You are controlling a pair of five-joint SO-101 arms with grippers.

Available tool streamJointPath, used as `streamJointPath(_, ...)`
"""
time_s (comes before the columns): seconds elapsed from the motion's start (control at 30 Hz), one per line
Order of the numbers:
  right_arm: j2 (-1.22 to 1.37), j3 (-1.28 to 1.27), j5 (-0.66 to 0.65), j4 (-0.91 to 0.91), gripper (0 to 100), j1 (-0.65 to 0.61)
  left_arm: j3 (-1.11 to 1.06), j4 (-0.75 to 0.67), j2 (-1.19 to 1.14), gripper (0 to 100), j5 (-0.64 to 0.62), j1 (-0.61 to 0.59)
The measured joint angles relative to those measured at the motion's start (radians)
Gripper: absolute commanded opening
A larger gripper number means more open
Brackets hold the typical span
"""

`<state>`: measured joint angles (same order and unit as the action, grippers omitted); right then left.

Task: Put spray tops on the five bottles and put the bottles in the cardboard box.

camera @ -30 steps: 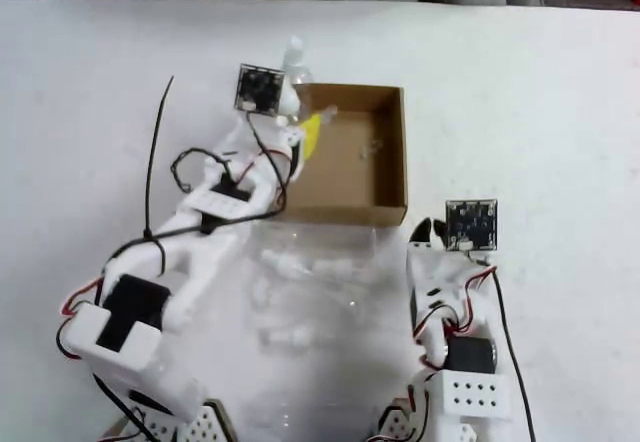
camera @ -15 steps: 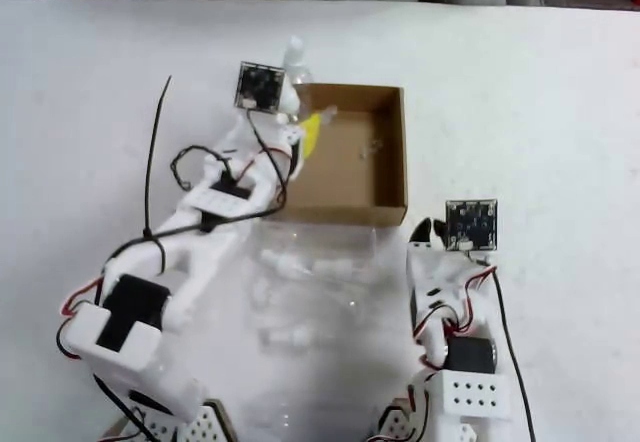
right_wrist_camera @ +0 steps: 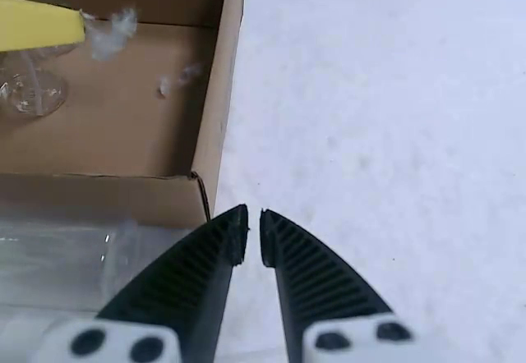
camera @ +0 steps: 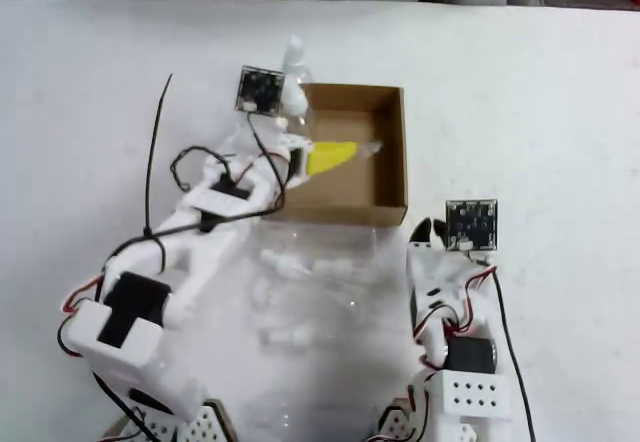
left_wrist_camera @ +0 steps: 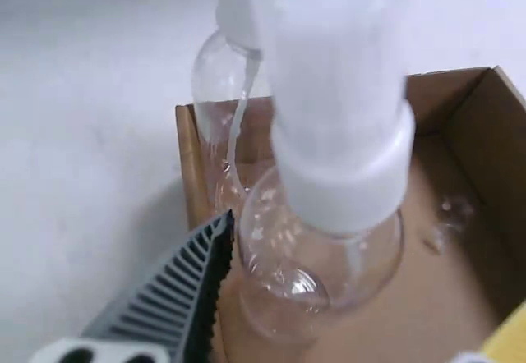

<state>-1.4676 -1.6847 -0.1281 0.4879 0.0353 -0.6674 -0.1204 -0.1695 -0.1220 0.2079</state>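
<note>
The left claw point(camera: 322, 132) gaped open by a spray-topped bottle point(left_wrist_camera: 329, 248) in the cardboard box point(camera: 397, 152); the right claw point(right_wrist_camera: 254, 233) was closed, empty, over the desk point(right_wrist_camera: 370, 92).

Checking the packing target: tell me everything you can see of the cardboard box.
The box is plain brown cardboard, roughly square, open-topped, with low upright walls. It sits flat on the white table. A clear bottle with a white spray top is upright inside it near one corner.
</note>
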Motion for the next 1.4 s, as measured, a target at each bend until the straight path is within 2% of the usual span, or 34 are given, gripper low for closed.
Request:
streamJointPath(0.33,0.0,0.0,0.0,0.0,1.5,0.0,-0.028,0.0,0.011,51,0.0,-0.018)
streamJointPath(0.8,0.0,0.0,0.0,0.0,1.5,0.0,-0.365,0.012,0.408,51,0.0,-0.009)
streamJointPath(0.93,0.0,0.0,0.0,0.0,1.5,0.0,-0.373,0.167,0.516,51,0.0,-0.011)
streamJointPath(1.2,0.0,0.0,0.0,0.0,1.5,0.0,-0.373,0.631,0.783,51,0.0,-0.011)
streamJointPath(1.4,0.0,0.0,0.0,0.0,1.5,0.0,-0.374,0.896,0.967,51,0.0,-0.011)
